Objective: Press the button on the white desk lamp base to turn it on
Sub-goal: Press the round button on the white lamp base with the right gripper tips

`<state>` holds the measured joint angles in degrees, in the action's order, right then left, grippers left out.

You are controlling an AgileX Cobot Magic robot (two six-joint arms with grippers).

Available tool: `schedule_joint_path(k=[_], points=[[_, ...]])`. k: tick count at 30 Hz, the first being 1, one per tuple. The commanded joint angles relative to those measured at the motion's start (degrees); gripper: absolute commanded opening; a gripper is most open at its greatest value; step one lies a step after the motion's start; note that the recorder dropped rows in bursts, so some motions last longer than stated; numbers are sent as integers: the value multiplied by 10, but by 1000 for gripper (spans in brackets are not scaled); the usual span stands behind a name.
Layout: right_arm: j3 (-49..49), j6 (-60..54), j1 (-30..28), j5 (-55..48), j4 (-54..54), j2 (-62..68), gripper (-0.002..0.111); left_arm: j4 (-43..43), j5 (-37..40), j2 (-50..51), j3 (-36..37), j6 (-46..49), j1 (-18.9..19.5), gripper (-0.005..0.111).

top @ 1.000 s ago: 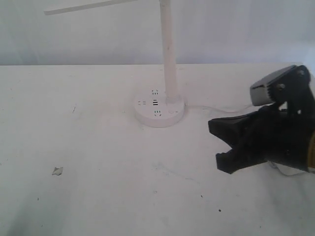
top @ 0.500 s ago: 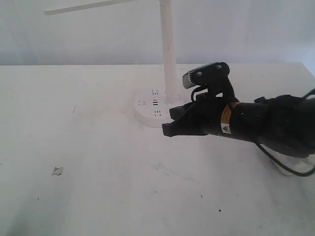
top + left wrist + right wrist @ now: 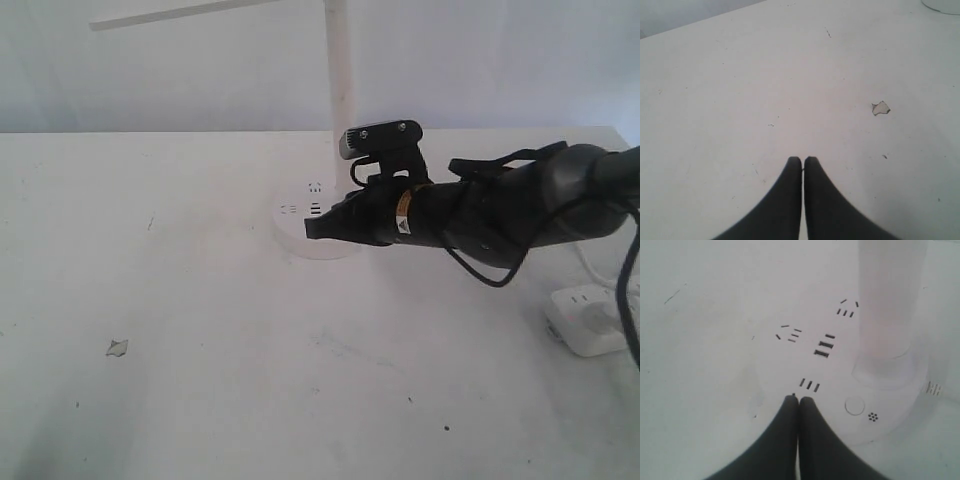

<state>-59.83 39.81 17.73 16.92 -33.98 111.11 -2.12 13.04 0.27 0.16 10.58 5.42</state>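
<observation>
Two black fingers of the right gripper (image 3: 798,399) are pressed together with no gap, holding nothing. Their joined tip sits over the white desk lamp base (image 3: 785,365), right at a row of three dark slots. The button (image 3: 855,406) lies just beside that tip and apart from it, on the side toward the foot of the stem (image 3: 890,300). It is uncovered, and the fingers are not on it. Whether the tip touches the disc cannot be told.

The button is a tiny round white circle with a faint outline, next to a small cluster of dark dots. The base is a flat round white disc marked with groups of short dark socket holes and slots.

Seen from the exterior view, the right gripper (image 3: 312,230) reaches in from the right and lies across the lamp base (image 3: 292,236), hiding the button. The base stands toward the back of the white table (image 3: 200,400), near its middle, and its slim stem (image 3: 340,70) rises upright.

A white power strip (image 3: 590,320) lies far right. The left gripper (image 3: 802,160) is also closed, empty, above bare table near a small paper scrap (image 3: 880,107).
</observation>
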Motion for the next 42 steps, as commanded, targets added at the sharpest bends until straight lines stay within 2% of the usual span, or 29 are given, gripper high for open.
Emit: schedule_joint_path(k=[1, 6, 20, 28, 42], points=[[-28, -5, 0, -18, 13, 27, 0, -4, -2, -3, -2, 0, 1, 1], [-56, -5, 0, -60, 14, 62, 0, -4, -2, -3, -2, 0, 1, 1], [-108, -6, -4, -68, 14, 99, 0, -4, -2, -3, -2, 0, 1, 1], [-110, -6, -17, -101, 14, 99, 0, -4, -2, -3, -2, 0, 1, 1], [-107, -11, -17, -85, 11, 80, 0, -4, -2, -3, -2, 0, 1, 1]])
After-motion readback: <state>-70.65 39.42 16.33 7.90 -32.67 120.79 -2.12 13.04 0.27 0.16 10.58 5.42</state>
